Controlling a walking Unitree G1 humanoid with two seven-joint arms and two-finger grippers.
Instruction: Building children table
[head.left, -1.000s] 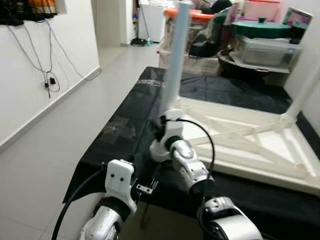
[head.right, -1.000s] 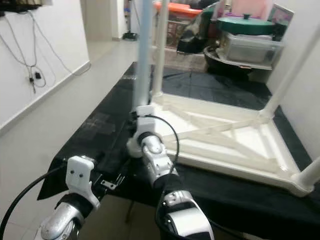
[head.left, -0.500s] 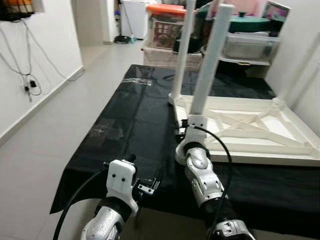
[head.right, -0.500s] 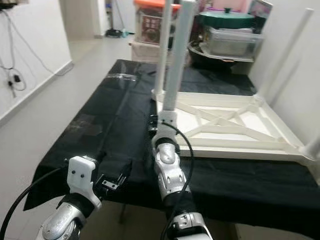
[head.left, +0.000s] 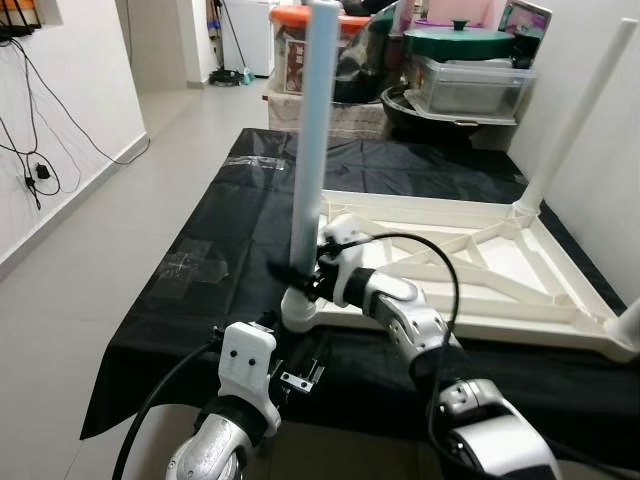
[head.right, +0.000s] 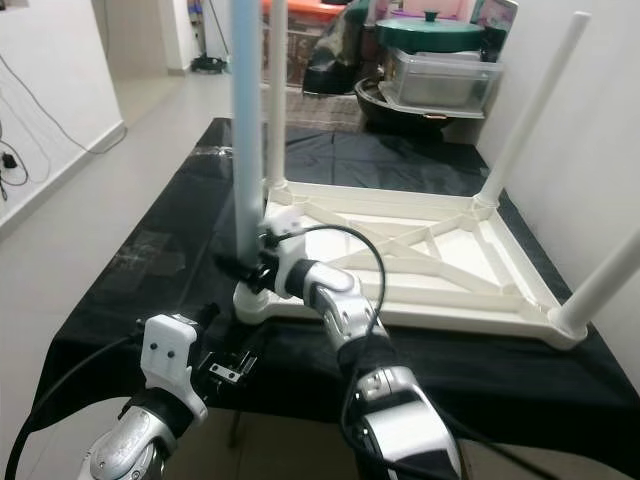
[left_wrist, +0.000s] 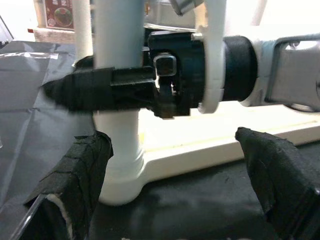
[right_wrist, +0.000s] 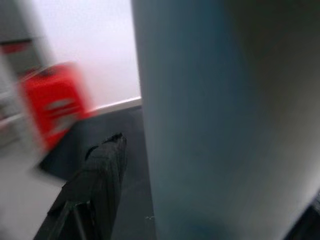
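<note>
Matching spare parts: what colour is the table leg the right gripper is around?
Pale blue table leg, clearest in the left eye view.

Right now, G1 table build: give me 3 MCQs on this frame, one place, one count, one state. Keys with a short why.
1. Where is the right hand?
A. the near-left leg, low down
B. the far-right leg
C. the black cloth

2. How many legs stand up from the table?
A. two
B. three
C. four

3. What is the left hand doing?
A. shut on a leg
B. open, holding nothing
C. shut on the cloth

Answers:
1 A: the right hand's fingers stand open around that leg just above its socket.
2 C: the right eye view shows a leg at each corner of the upturned table.
3 B: the left wrist view shows its pads wide apart with nothing between.
</note>
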